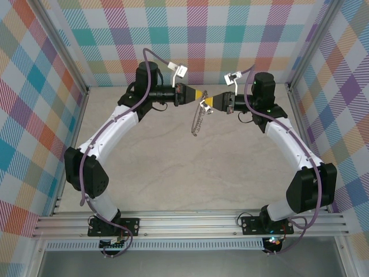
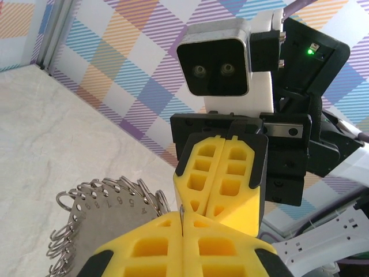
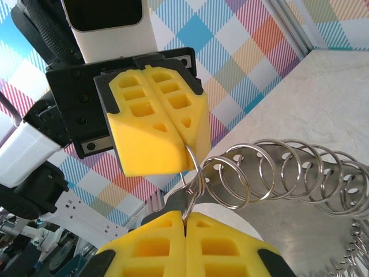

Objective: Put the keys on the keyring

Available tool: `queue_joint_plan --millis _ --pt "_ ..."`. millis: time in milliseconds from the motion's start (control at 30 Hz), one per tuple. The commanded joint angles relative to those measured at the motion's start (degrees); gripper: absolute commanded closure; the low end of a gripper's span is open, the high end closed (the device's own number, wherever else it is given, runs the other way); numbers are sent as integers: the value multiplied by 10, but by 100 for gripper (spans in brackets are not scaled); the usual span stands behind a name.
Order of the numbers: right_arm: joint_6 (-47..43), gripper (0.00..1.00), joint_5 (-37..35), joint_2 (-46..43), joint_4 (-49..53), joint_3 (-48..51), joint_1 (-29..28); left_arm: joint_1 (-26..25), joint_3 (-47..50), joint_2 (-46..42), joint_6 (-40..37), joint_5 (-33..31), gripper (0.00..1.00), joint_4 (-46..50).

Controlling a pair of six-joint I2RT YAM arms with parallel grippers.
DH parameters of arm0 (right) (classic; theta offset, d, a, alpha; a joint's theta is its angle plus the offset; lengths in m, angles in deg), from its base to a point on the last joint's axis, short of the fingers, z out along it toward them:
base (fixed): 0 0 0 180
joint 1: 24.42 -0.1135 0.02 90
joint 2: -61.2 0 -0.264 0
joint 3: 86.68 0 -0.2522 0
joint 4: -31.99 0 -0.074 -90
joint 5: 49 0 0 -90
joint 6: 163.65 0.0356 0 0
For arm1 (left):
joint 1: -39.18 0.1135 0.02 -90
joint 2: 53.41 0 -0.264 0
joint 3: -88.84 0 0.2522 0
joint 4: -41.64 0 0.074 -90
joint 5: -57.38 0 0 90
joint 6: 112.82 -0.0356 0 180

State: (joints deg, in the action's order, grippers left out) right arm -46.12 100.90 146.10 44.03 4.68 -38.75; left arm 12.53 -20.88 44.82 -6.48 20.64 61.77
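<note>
Your left claw and right claw meet tip to tip, each pinching the keyring dangling below them.

Tabletop: beige, marbled, lying below left gripper and right gripper. Plaid wall panels: multicoloured, behind and flanking both. Aluminium frame rails: nearward of them.

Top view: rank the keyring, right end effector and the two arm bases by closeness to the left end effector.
1. Keyring, in the left end effector's grip.
2. Right end effector, facing it on the right.
3. Left arm base and right arm base, near edge: too close to call.
</note>
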Motion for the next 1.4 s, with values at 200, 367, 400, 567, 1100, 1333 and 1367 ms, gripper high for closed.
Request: queue_joint_plan --millis 200,367,400,567,1100,1333,1367 --pt "4 100 -52 -8 -12 4 -31 -11 33 -45 43 -30 100 -95" --pt "9 100 -81 -6 -12 -4 -50 -19 51 -51 48 -52 100 -107" --pt "11 100 -88 -6 -12 -4 -53 -21 56 -52 53 -57 100 -111" --pt "15 84 -111 -15 -1 0 -59 -24 78 -54 69 -83 100 -136" --pt "87 22 -198 -188 -36 137 15 -23 115 -80 59 -70 100 -194" --pt "178 18 -195 -166 -135 161 15 -23 130 -87 59 -46 100 -242" --pt "192 19 -198 -163 -151 166 15 -23 133 -87 59 -44 100 -247"
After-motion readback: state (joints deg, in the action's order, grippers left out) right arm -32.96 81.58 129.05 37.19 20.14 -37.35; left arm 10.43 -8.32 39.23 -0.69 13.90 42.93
